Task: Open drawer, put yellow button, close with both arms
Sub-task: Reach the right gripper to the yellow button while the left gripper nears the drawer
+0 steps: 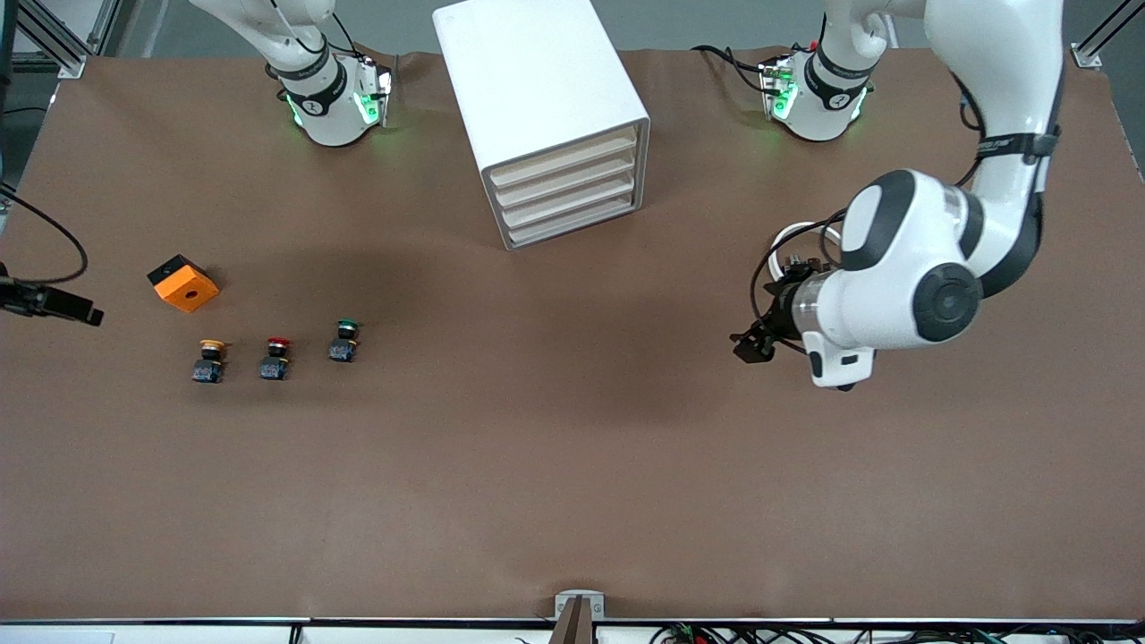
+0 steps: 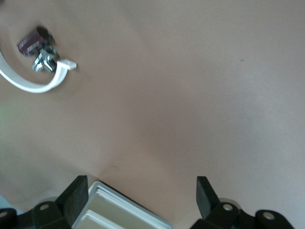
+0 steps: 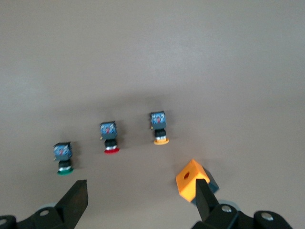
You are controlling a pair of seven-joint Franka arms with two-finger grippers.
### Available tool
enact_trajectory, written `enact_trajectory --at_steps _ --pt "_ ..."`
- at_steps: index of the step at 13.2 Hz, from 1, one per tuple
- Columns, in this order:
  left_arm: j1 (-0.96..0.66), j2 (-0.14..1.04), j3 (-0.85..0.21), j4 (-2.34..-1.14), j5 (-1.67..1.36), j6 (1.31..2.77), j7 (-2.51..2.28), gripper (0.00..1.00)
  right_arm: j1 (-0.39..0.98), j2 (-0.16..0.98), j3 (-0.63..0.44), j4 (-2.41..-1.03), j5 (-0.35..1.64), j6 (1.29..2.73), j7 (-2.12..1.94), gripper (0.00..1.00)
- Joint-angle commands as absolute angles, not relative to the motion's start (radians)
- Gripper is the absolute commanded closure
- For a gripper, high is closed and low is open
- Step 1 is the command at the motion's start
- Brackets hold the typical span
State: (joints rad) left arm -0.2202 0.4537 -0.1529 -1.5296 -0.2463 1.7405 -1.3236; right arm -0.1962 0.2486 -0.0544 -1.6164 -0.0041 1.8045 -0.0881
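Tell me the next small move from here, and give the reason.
Probably bring the left gripper toward the cabinet and line it up with the drawer, the uppermost of four, which looks shut. The gripper hangs open over bare table toward the left arm's end. The yellow button sits untouched beside the red button, under the open right gripper.

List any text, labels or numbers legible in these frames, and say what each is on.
None can be read.
Left arm: dark lettering near the black strap, too small to read.
Both arm bases: a small mark on the black band, not legible.
Cabinet, orange block, yellow button, red button and green button: no visible print.
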Motion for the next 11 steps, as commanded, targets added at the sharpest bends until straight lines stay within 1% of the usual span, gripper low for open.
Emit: enact_trajectory --at_steps 1,3,6,7,9,11 --pt "-0.247 0.503 -0.153 -1.509 -0.219 1.753 -1.422 0.00 -0.225 0.311 -0.043 -1.715 -0.008 2.001 -0.106 0.00" --pt "-0.273 0.512 -0.153 -1.509 -0.221 1.752 -1.492 0.00 -0.236 0.357 -0.043 -1.764 -0.008 2.136 -0.142 0.00" --pt "-0.300 0.535 -0.158 -1.509 -0.227 1.738 -1.655 0.00 -0.261 0.422 -0.041 -1.764 -0.005 2.219 -0.176 0.00" --pt "-0.307 0.544 -0.160 -1.508 -0.241 1.727 -1.710 0.00 -0.273 0.442 -0.041 -1.764 0.003 2.224 -0.181 0.00" --pt "-0.314 0.598 -0.160 -1.470 -0.282 1.659 -1.804 0.00 -0.278 0.474 -0.040 -1.766 0.015 2.244 -0.181 0.00" --pt "-0.318 0.620 -0.170 -1.456 -0.293 1.593 -1.825 0.00 -0.270 0.492 -0.037 -1.790 0.028 2.264 -0.181 0.00"
